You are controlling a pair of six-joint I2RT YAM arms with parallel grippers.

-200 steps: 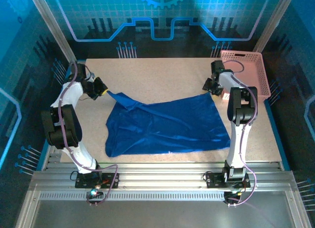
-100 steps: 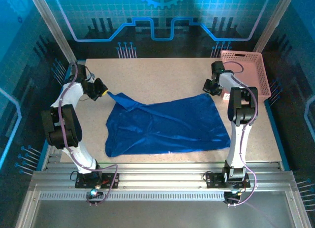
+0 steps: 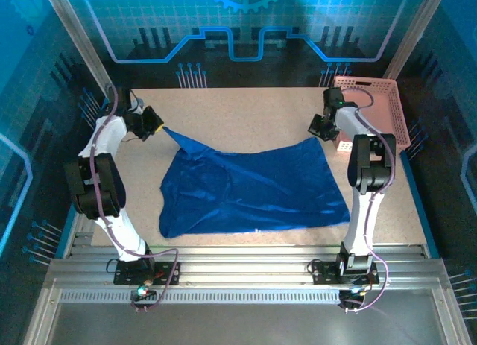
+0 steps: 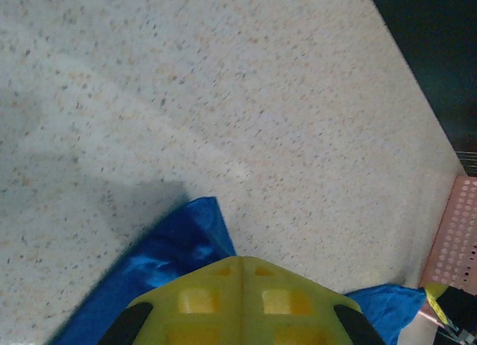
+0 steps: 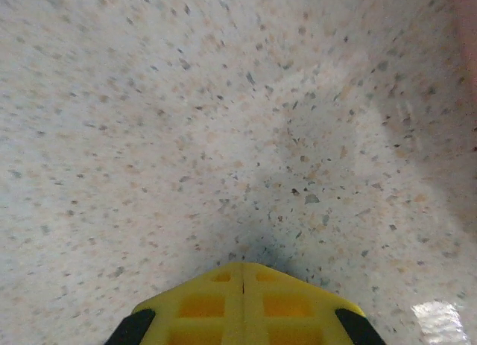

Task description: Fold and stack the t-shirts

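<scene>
The left arm reaches along the left side of the table (image 3: pixel 246 106) toward its far-left part. There the left hand (image 3: pixel 153 123) has its yellow fingers (image 4: pixel 223 300) pressed together on the far-left corner of the t-shirt (image 3: pixel 253 188). In the left wrist view the left hand (image 4: pixel 240 285) shows its fingertips meeting at a thin seam. Blue cloth (image 4: pixel 171 248) spills out on both sides of them onto the speckled surface. From that pinched corner the cloth slopes down toward the table and runs in a narrow tongue toward the middle.

The royal-blue t-shirt lies spread over the centre of the table, wider than it is deep. Long creases run across it. Its near edge lies close to the rail where the arms are mounted. Its far edge sags between the two hands.

To the right, the far-right corner of the shirt reaches up to the right hand (image 3: pixel 319 129), which is low over the table. In the right wrist view the right hand (image 5: pixel 242 285) has its yellow fingers (image 5: pixel 201 304) closed against each other over bare table. Whether they pinch the shirt corner cannot be told.

Just beyond that hand, in the far-right corner of the table, stands a pink lattice basket (image 3: pixel 373 84). Its perforated wall (image 4: pixel 455 241) shows at the right edge of the left wrist view.
</scene>
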